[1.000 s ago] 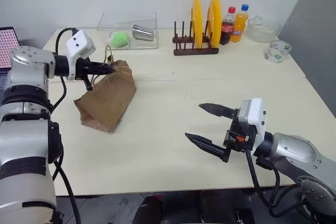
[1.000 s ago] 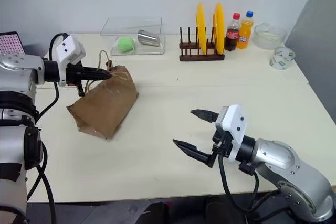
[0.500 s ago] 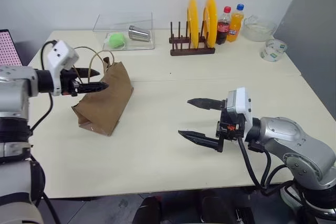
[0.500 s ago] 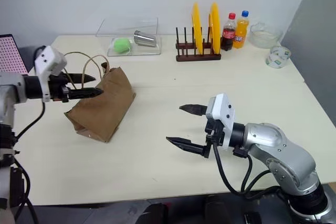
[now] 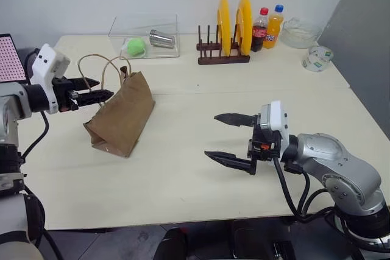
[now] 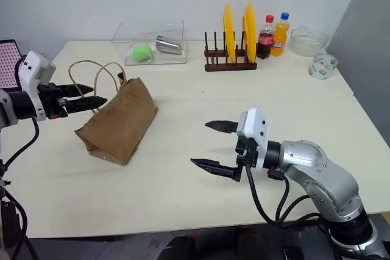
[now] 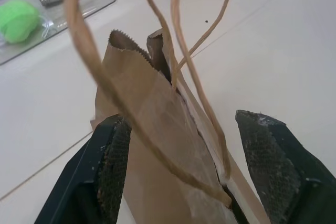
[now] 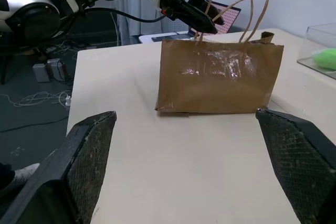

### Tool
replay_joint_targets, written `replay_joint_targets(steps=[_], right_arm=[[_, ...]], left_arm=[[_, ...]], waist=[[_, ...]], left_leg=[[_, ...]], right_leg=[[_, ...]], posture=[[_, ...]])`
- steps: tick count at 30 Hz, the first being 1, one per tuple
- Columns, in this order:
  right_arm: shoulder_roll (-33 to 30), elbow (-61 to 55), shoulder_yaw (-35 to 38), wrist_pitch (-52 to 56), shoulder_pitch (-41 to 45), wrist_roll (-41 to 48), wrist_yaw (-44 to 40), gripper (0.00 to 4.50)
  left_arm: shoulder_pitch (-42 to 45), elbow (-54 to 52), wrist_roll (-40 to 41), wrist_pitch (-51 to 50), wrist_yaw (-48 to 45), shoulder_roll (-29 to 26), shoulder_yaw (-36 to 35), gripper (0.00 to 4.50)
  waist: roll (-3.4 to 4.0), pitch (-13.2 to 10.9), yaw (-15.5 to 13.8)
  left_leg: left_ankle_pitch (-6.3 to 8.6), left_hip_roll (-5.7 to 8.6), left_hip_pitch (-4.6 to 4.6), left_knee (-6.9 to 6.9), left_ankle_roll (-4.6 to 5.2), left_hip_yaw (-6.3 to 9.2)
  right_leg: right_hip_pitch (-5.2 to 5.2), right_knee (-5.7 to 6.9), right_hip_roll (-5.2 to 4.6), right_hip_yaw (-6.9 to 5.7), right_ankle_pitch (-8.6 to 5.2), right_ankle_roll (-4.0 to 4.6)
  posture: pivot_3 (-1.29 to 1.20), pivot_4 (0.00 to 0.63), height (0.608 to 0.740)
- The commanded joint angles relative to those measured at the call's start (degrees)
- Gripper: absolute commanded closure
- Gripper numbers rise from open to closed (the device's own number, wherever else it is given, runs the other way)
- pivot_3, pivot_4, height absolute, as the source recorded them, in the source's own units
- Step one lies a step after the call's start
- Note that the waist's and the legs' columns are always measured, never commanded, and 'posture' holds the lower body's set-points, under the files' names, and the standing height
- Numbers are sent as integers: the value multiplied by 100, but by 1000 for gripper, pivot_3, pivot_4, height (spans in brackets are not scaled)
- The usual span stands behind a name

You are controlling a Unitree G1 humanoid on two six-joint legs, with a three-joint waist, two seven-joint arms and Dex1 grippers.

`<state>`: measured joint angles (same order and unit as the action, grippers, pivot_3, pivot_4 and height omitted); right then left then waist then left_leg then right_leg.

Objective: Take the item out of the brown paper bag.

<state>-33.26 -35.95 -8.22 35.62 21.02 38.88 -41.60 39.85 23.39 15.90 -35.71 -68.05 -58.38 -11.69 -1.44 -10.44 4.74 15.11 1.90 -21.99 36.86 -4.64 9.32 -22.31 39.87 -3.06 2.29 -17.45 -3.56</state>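
Left eye view has the brown paper bag [image 5: 122, 114] left of centre on the pale worktop [image 5: 183, 181], creased, its mouth toward the upper left and its two cord handles [image 5: 100, 68] looping up from it. At the left edge the left pincer [image 5: 91, 89] points toward the bag's mouth with its two black fingers parted; in the left wrist view the handles and the bag's top edge lie between those fingers, and nothing is clamped. Whether a finger touches a cord I cannot tell. The item is in plain view.

Lower right of centre, the right pincer [image 5: 228, 138] hangs over bare worktop, well apart from the bag, its fingers spread wide and empty, aimed leftward at the bag.

Along the upper edge stand a clear tray [image 5: 146, 50] with a green ball [image 5: 135, 45] and a steel cup [image 5: 162, 39], a plate rack [image 5: 222, 58] holding two yellow plates [image 5: 234, 19], and two soda bottles [image 5: 268, 27].
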Motion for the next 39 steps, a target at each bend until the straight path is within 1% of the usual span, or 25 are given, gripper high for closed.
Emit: replay_joint_targets(steps=[1,6,11,16,19,20,21,27,28,32,39], right_arm=[[35,-137,6,-112,86,-48,-66,0],[68,-109,0,-102,159,-66,-85,0],[84,-132,-19,-57,211,-83,-95,0],[50,-201,-3,-14,200,-94,-97,0],[24,-252,17,13,173,-75,-81,0],[15,-266,23,19,163,-70,-78,0],[10,-279,28,29,154,-65,-72,0],[10,-324,27,83,142,-63,-46,0],[7,-333,30,93,136,-62,-44,0],[-32,-391,74,140,62,-50,-19,0],[-174,-712,402,293,-411,55,260,0]], left_arm=[[-143,-229,-1,-20,-45,-293,9,1202],[47,-316,-67,-318,26,-271,358,1202],[250,-635,-168,-603,-33,-249,886,1202],[338,-594,-327,-674,-24,-274,1262,1202],[374,-459,-469,-641,36,-314,1389,1788],[393,-409,-512,-611,42,-323,1421,2156],[407,-342,-587,-527,62,-332,1464,2398],[520,-34,-775,-211,95,-250,1501,4258],[537,-4,-782,-129,69,-237,1496,4479],[679,153,-803,370,-131,-234,1502,4479],[1710,955,-964,1598,-612,-17,1616,4479]], waist=[[0,0,2],[0,0,-12],[0,0,-12],[0,0,0],[0,0,6],[0,0,5],[0,0,5],[0,0,-8],[0,0,-9],[0,0,-12],[0,0,-39]], left_leg=[[0,0,0,-1,0,0],[0,1,0,0,0,0],[0,3,-1,0,0,0],[0,2,0,0,0,-1],[0,0,1,-2,0,-2],[0,-2,1,-2,0,-1],[0,-2,1,-1,0,-1],[0,0,0,-1,0,-1],[0,0,0,-1,0,-1],[0,0,0,-1,0,0],[0,3,-7,0,0,-1]], right_leg=[[0,0,0,1,0,0],[1,0,-1,1,0,0],[1,-1,-1,1,0,0],[1,0,0,1,0,0],[-1,2,1,2,-1,1],[-1,2,3,1,-1,1],[-1,2,3,1,-1,1],[0,2,2,1,-1,1],[0,2,1,1,-1,1],[0,2,2,0,-1,1],[-1,-4,0,-1,-1,1]], posture=[[0,150,740],[0,150,740],[0,150,740],[0,150,740],[0,150,740],[0,150,740],[0,150,740],[0,150,740],[0,150,740],[0,150,740],[0,150,740]])
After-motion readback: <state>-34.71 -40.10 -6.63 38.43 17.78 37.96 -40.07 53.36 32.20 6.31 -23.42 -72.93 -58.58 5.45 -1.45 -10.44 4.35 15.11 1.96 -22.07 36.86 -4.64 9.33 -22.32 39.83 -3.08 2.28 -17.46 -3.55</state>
